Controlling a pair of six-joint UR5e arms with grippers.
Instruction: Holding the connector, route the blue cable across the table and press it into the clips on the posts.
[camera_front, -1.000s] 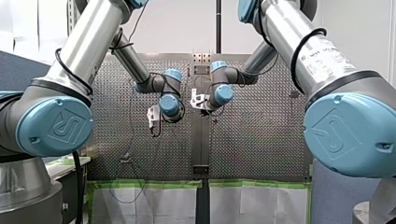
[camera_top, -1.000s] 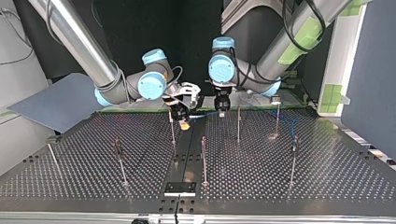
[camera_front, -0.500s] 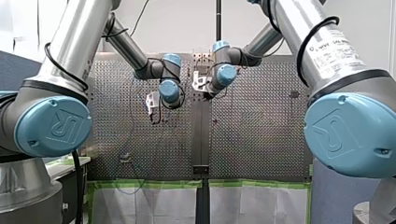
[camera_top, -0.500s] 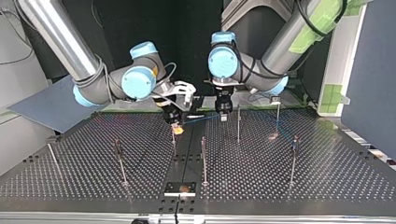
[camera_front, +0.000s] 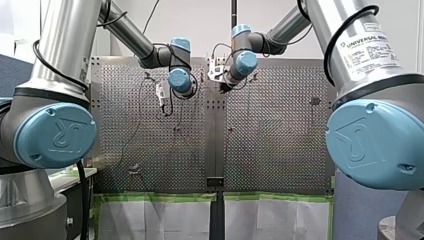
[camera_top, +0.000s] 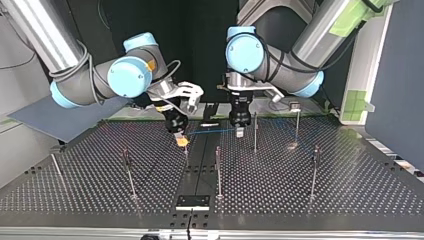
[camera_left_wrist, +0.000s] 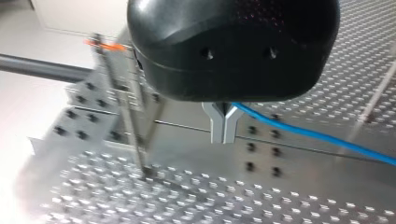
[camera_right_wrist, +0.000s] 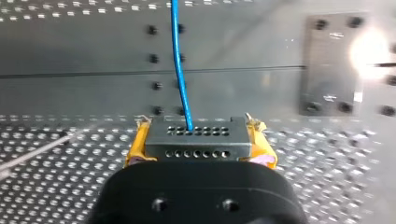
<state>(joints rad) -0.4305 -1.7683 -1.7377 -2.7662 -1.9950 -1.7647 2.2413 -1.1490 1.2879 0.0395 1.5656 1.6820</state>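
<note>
At the top view's centre, my right gripper (camera_top: 182, 141), tilting inward, is clamping the connector (camera_right_wrist: 195, 135) while my left gripper (camera_top: 240, 132), pointing down, is pinching the blue cable (camera_top: 212, 131) stretching between them.

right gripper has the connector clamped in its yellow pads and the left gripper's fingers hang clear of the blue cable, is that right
Not quite. In the left wrist view the left gripper has its metal fingers shut on the blue cable, which runs out from between them. The rest holds: the right gripper has the connector clamped between its yellow pads.
</note>
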